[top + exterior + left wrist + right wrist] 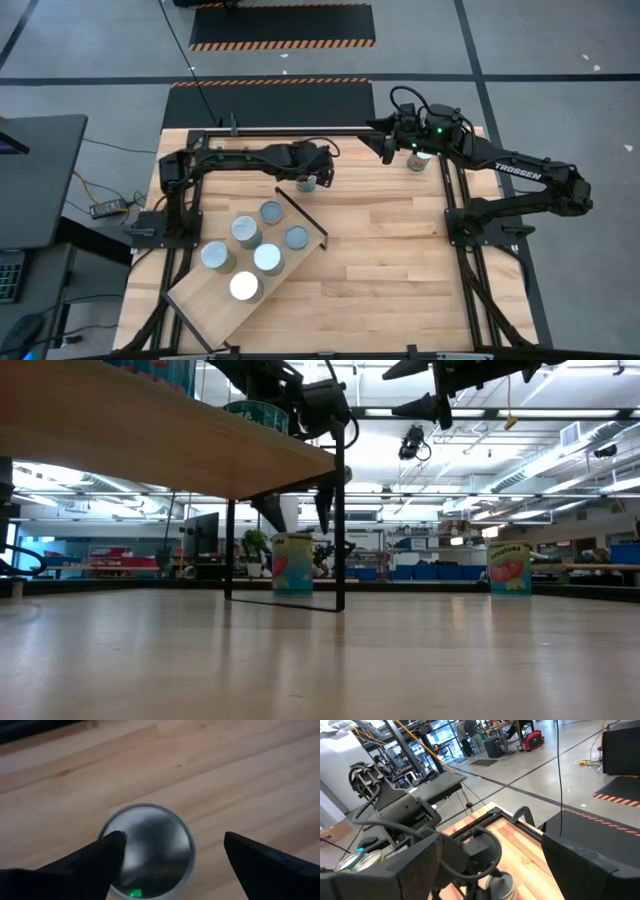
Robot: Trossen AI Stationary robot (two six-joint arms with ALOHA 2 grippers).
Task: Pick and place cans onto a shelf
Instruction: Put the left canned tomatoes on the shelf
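- From above we see the shelf (210, 300), a light plywood board with a thin black frame, set at a slant over the near-left part of the bench (380, 260).
- Six cans (267, 257) stand on the shelf's top, clustered toward its far end, silver lids up.
- A seventh can (307, 184) stands on the bench just beyond the shelf's far corner, and the left tool (312, 180) hangs right over it.
- In the left wrist view that can's round lid (147, 851) lies between the two dark fingers (95, 865) of the left tool, which stand apart, one at each side of the can; we cannot tell whether they touch its wall.
- In the low view the same can (292, 564) stands on the bench with two dark fingers above it, near the shelf's black leg (340, 520).
- Another can (420, 160) stands on the bench at the far right, and the right tool (400, 140) is raised beside it, fingers apart and clamped on nothing.
- In the low view this can (508, 568) stands alone, well apart from the one under the left tool.
- From the right wrist view we see the left arm (405, 815) across the bench, and people far off in the room behind.
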